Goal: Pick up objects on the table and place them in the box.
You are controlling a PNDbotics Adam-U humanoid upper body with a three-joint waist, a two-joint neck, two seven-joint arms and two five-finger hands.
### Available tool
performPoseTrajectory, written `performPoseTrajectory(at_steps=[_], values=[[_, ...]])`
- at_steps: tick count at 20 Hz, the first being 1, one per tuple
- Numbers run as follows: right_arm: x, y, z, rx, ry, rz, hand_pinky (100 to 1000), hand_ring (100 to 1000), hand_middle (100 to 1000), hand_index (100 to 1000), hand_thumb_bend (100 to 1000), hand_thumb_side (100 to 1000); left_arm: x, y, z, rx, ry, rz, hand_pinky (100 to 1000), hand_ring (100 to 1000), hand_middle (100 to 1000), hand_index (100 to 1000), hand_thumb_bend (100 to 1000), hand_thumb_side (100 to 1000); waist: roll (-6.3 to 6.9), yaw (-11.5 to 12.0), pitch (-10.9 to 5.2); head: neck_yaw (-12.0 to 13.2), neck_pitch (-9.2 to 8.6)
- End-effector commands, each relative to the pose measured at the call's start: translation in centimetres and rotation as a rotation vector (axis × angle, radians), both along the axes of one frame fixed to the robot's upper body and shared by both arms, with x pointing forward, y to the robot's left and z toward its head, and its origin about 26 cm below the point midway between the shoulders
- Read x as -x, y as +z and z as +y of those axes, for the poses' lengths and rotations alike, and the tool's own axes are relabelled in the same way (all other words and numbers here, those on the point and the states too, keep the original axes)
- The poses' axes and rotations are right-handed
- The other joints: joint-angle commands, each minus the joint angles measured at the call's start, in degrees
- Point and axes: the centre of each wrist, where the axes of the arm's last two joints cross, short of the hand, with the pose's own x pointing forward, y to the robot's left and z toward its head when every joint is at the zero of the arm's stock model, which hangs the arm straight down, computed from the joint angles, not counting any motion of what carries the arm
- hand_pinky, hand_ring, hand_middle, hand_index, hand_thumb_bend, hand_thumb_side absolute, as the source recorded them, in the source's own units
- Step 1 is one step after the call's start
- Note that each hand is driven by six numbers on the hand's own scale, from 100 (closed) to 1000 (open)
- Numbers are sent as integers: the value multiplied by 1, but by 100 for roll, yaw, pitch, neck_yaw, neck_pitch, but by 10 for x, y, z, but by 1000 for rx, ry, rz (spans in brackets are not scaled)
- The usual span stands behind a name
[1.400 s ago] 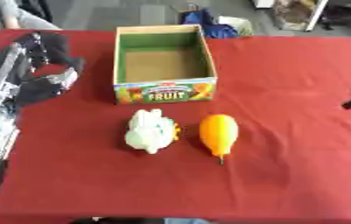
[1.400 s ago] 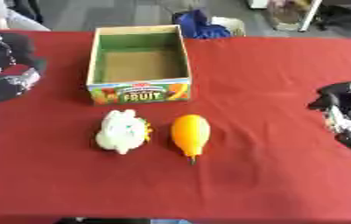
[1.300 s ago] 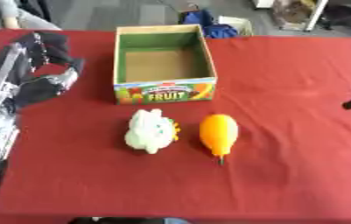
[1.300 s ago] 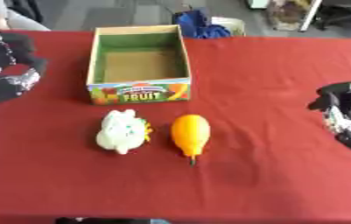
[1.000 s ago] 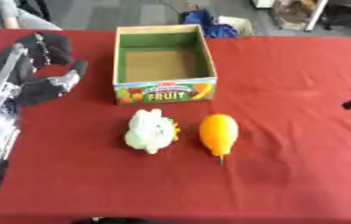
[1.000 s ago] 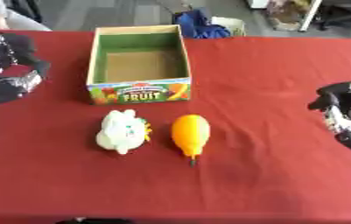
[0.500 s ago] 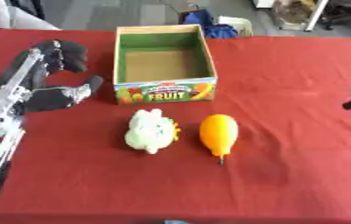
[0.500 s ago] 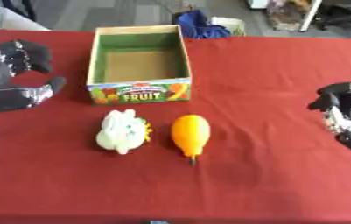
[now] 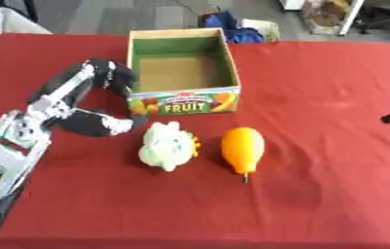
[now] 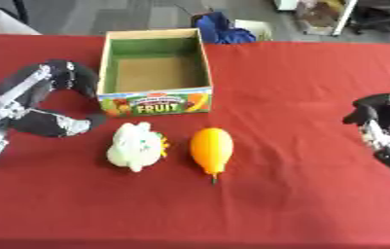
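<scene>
Your pale, lumpy soft toy (image 9: 169, 146) and smooth orange fruit (image 9: 243, 147) lie side by side on the red cloth (image 9: 317, 185), just before the open cardboard box (image 9: 181, 73) lettered "FRUIT". Your left hand (image 9: 96, 104) is spread wide beside the toy, not touching. Your right hand (image 10: 383, 121) sits at the edge, its fingers indistinct.

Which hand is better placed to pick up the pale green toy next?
Left. The left hand is open right beside the pale green toy, while the right hand sits at the table's far right edge, beyond the orange fruit.
</scene>
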Motion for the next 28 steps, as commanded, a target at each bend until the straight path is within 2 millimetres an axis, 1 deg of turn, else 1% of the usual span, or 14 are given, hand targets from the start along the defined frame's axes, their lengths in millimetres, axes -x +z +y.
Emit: performPoseTrajectory(at_steps=[1, 7, 13, 16, 21, 28], values=[[0, 9, -1, 12, 10, -29, 655, 557, 487, 639, 100, 310, -5, 4, -4, -80, -33, 4, 664, 591, 583, 719, 544, 100, 1, -24, -75, 14, -18], [0, 9, -1, 10, 13, -26, 654, 557, 487, 639, 100, 309, -17, -9, -15, -144, -71, 68, 666, 594, 588, 723, 562, 100, -4, -59, -76, -23, -20], [0, 8, 0, 8, 16, -24, 654, 557, 487, 639, 100, 310, -28, -15, -24, -228, -89, 69, 679, 610, 610, 736, 580, 100, -14, -80, -85, -24, -24], [0, 8, 0, 9, 15, -24, 654, 557, 487, 639, 100, 310, -32, -19, -26, -275, -107, 70, 685, 618, 623, 743, 588, 100, -18, -96, -82, -26, -26], [0, 8, 0, 8, 17, -25, 654, 557, 487, 639, 100, 309, -38, -26, -27, -333, -122, 81, 681, 614, 618, 742, 590, 100, -20, -113, -81, -31, -33], [0, 8, 0, 7, 18, -24, 654, 557, 487, 639, 100, 310, -45, -39, -30, -427, -118, 55, 683, 623, 629, 748, 627, 100, -25, -133, -77, -20, -41]])
